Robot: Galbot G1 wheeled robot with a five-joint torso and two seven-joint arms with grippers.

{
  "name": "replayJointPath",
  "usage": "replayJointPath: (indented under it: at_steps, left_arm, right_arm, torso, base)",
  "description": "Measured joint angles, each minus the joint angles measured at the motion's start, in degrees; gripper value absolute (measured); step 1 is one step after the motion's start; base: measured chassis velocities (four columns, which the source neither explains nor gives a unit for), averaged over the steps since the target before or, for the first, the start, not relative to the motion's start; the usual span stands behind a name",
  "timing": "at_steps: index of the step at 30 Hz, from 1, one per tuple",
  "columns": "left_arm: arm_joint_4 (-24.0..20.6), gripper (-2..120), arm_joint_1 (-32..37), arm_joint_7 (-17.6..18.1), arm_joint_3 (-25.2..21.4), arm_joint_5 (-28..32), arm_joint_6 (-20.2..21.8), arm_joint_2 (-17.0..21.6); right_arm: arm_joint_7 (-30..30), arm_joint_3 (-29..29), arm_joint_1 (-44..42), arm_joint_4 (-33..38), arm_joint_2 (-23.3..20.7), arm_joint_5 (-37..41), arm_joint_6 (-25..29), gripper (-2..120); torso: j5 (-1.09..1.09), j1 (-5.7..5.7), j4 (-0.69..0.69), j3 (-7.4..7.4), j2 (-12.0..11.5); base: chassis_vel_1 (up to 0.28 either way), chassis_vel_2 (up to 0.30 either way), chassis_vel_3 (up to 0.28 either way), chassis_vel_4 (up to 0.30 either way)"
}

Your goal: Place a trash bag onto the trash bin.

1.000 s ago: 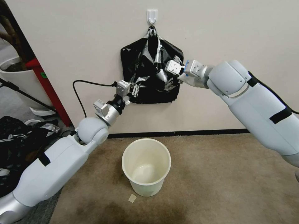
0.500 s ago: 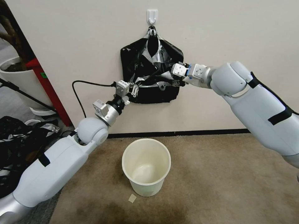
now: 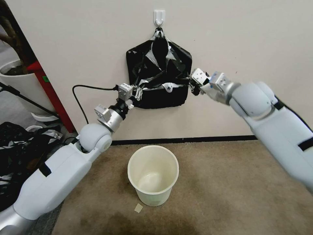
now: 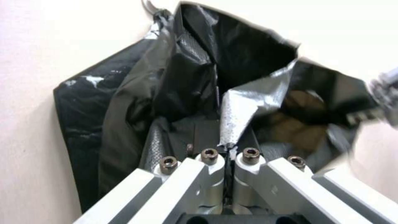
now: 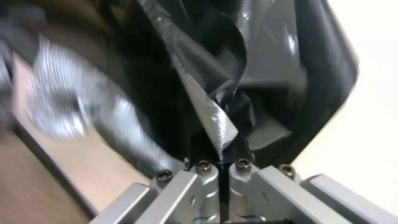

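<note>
grippers at the centre of the frame work one sheet of plastic between them. the left gripper (image 3: 138, 93), just left of centre in the head view, has its fingers pinched flat on the left edge of the thin, crinkly, glossy black plastic trash bag (image 3: 153, 85); the left wrist view shows the jaws closed with a silvery fold of film caught in the seam (image 4: 227, 146). the right gripper (image 3: 193, 85), right of centre, is clamped the same way on the bag's right edge, a grey pleat trapped between its fingers (image 5: 222, 152). the bag hangs in the upper middle of the frame, stretched sideways between the two grips, its mouth sagging open, and lies against the flat black pack of bags (image 3: 169, 98) that hangs from the small white wall hook (image 3: 159, 16). directly below, at lower centre, the small round cream-white plastic trash bin (image 3: 153, 174) stands upright and bare on the brown carpet (image 3: 221, 182), well apart from the bag.

the step in hand looks like drawing one bag free and spreading its mouth. doing it well calls for both pinches held firm on single layers, an even outward pull so the thin film does not tear, and a check that the pack stays on its hook.
</note>
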State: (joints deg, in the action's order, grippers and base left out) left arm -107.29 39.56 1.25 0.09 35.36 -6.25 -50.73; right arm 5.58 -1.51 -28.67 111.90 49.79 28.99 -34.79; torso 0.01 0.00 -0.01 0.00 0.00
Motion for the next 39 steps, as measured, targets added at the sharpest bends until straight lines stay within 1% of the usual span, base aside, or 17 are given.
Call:
replayJointPath:
  at_steps: [1, 4, 5, 7, 9, 11, 14, 15, 18, 19, 23, 25, 26, 27, 32, 34, 39]
  left_arm:
    - [0.0, 0, 0.0, 0.0, 0.0, 0.0, 0.0, 0.0]
    - [-2.8, 0, 4.6, 0.9, -2.7, -0.5, -0.4, -1.0]
    - [-2.8, 0, 4.6, 0.9, -2.7, -0.5, -0.4, -1.0]
    - [-4.7, 0, 8.3, 1.2, -4.9, -1.3, -0.8, -1.9]
    - [-6.7, 0, 13.0, 1.9, -7.4, -1.9, -1.0, -2.8]
    - [-7.4, 0, 14.5, 2.1, -8.3, -2.0, -1.0, -3.0]
    - [-11.1, 0, 21.5, 2.7, -13.4, -2.0, -1.0, -4.1]
    - [-11.1, 0, 21.5, 2.7, -13.4, -2.0, -1.0, -4.1]
    - [-16.8, 0, 26.1, 4.0, -17.3, 1.0, 0.6, -4.2]
    - [-16.8, 0, 26.1, 4.0, -17.3, 1.0, 0.6, -4.2]
    - [-24.8, 0, 29.2, 7.0, -20.6, 6.6, 5.7, -2.3]
    - [-25.9, 0, 29.6, 7.7, -21.0, 7.4, 6.8, -1.9]
    - [-28.5, 0, 30.4, 9.8, -22.0, 8.9, 10.1, -1.0]
    - [-28.5, 0, 30.4, 9.8, -22.0, 8.9, 10.1, -1.0]
    - [-32.5, 0, 32.4, 14.8, -22.8, 10.3, 18.5, 0.5]
    - [-32.5, 0, 32.9, 16.6, -21.9, 10.3, 20.4, 0.7]
    - [-31.1, 0, 34.4, 18.2, -19.8, 9.5, 22.9, -0.4]
  right_arm:
    - [0.0, 0.0, 0.0, 0.0, 0.0, 0.0, 0.0, 0]
    - [-16.9, -2.6, -10.2, 7.5, 3.4, 19.2, 3.1, 0]
    - [-16.9, -2.6, -10.2, 7.5, 3.4, 19.2, 3.1, 0]
    - [-23.3, -5.3, -16.3, 11.7, 6.8, 26.7, 7.0, 0]
    - [-26.1, -7.8, -22.1, 15.0, 10.1, 30.2, 9.9, 0]
    - [-26.5, -8.6, -24.5, 16.3, 11.4, 30.6, 10.8, 0]
    - [-26.9, -11.4, -31.5, 21.0, 16.2, 31.0, 13.1, 0]
    - [-26.9, -11.4, -31.5, 21.0, 16.2, 31.0, 13.1, 0]
    - [-27.8, -12.7, -35.5, 26.2, 18.9, 31.1, 13.7, 0]
    - [-27.8, -12.7, -35.5, 26.2, 18.9, 31.1, 13.7, 0]
    - [-33.5, -14.0, -37.2, 31.8, 19.5, 35.5, 10.1, 0]
    - [-34.2, -14.2, -37.5, 31.9, 19.3, 36.4, 9.6, 0]
    - [-34.9, -14.5, -38.1, 32.0, 18.9, 36.8, 9.0, 0]
    - [-34.9, -14.5, -38.1, 32.0, 18.9, 36.8, 9.0, 0]
    - [-38.2, -13.0, -39.1, 31.9, 17.8, 37.8, 6.4, 0]
    - [-40.4, -12.1, -39.5, 31.9, 17.3, 38.3, 5.0, 0]
    - [-42.9, -11.0, -40.1, 31.7, 16.1, 39.4, 3.2, 0]
  torso:
    - [0.00, 0.00, 0.00, 0.00, 0.0]
    - [-0.01, 0.00, 0.00, 0.00, 0.0]
    - [-0.01, 0.00, 0.00, 0.00, 0.0]
    - [-0.03, 0.00, 0.01, -0.01, 0.0]
    - [-0.02, 0.00, 0.01, -0.01, 0.0]
    - [-0.03, 0.00, 0.00, -0.01, 0.0]
    - [-0.03, 0.00, 0.02, -0.01, 0.0]
    - [-0.03, 0.00, 0.02, -0.01, 0.0]
    - [-0.02, 0.00, 0.01, -0.01, 0.0]
    - [-0.02, 0.00, 0.01, -0.01, 0.0]
    - [-0.02, 0.00, 0.01, -0.01, 0.0]
    - [-0.01, -0.01, 0.01, -0.01, 0.0]
    - [-0.02, 0.00, 0.01, -0.01, 0.0]
    - [-0.02, 0.00, 0.01, -0.01, 0.0]
    - [-0.01, 0.00, 0.01, 0.00, 0.0]
    - [-0.01, 0.00, 0.01, 0.00, 0.0]
    - [-0.02, 0.00, 0.00, 0.00, 0.0]
  base:
    - [0.000, 0.000, 0.000, 0.000]
    - [0.000, 0.000, 0.000, 0.000]
    - [0.000, 0.000, 0.000, 0.000]
    - [0.000, 0.000, 0.000, 0.000]
    - [0.000, 0.000, 0.000, 0.000]
    - [0.000, 0.000, 0.000, 0.000]
    - [0.000, 0.000, 0.000, 0.000]
    - [0.000, 0.000, 0.000, 0.000]
    - [0.000, 0.000, 0.000, 0.000]
    - [0.000, 0.000, 0.000, 0.000]
    - [0.000, 0.000, 0.000, 0.000]
    - [0.000, 0.000, 0.000, 0.000]
    - [0.000, 0.000, 0.000, 0.000]
    - [0.000, 0.000, 0.000, 0.000]
    - [0.000, 0.000, 0.000, 0.000]
    - [0.000, 0.000, 0.000, 0.000]
    - [0.000, 0.000, 0.000, 0.000]
